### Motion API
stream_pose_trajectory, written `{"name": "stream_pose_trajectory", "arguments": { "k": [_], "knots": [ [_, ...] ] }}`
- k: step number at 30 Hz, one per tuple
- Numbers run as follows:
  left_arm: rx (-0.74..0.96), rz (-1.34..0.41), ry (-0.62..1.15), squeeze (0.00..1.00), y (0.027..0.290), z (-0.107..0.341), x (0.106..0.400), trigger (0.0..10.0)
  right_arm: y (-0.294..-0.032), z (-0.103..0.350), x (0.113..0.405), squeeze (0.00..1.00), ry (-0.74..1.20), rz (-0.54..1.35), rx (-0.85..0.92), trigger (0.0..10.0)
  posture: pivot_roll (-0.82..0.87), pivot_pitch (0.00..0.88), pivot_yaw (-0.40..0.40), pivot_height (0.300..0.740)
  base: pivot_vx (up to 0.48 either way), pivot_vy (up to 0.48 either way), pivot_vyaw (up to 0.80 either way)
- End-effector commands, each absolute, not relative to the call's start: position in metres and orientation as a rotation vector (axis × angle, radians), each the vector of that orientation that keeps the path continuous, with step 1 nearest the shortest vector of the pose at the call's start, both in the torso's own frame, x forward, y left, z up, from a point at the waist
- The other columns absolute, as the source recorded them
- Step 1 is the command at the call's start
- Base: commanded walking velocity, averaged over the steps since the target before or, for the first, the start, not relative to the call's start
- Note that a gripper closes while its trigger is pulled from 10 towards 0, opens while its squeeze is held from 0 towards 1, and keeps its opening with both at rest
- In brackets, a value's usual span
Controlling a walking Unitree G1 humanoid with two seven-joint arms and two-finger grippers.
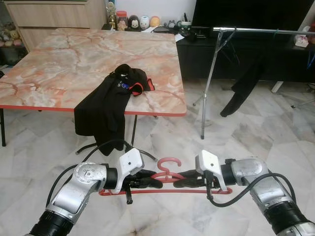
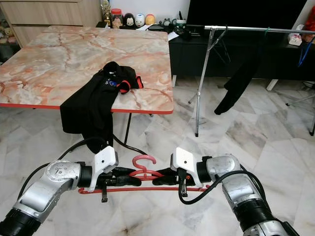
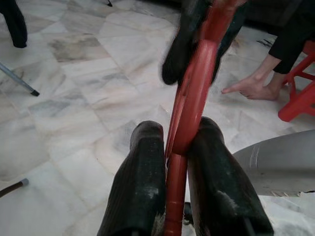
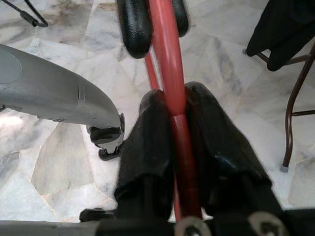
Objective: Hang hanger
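Between both grippers, left gripper [image 1: 150, 181] and right gripper [image 1: 184, 179] jaws clamped the red hanger [image 1: 167, 178], its bar crosswise; the rail [image 1: 266, 31] stood well ahead, rightward.

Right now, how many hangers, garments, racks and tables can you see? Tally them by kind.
Red hanger: 1, held by both grippers, left and right
Black garments: 2, one on the table, one on the rack
Clothes rack: 1
Marble table: 1
Total: 5
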State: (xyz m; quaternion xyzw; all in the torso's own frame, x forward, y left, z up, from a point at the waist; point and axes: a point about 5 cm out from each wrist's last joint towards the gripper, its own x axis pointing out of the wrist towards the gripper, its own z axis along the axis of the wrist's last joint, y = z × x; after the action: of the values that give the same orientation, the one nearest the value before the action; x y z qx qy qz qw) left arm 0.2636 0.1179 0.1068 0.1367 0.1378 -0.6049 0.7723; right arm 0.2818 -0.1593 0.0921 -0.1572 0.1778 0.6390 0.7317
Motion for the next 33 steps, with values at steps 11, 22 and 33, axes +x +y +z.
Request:
{"name": "stream_pose_trajectory", "arguments": {
  "k": [11,22,33],
  "knots": [
    [0.433,-1.256,0.323,0.00,0.135,0.101,0.269,0.0,-0.161,0.083,0.273,1.00,0.439,1.468,-0.274,10.0,0.03,0.008,-0.078,0.740,0.000,0.000,0.00],
    [0.631,-1.272,0.398,0.00,0.151,0.076,0.263,0.0,-0.170,0.072,0.269,1.00,0.515,1.463,-0.285,10.0,0.03,0.012,-0.079,0.740,0.000,0.000,0.00],
    [0.665,-1.121,0.570,0.00,0.185,0.029,0.253,0.0,-0.176,0.039,0.260,0.73,0.633,1.371,-0.260,10.0,0.03,0.009,-0.077,0.740,0.000,0.000,0.00]
  ]
}}
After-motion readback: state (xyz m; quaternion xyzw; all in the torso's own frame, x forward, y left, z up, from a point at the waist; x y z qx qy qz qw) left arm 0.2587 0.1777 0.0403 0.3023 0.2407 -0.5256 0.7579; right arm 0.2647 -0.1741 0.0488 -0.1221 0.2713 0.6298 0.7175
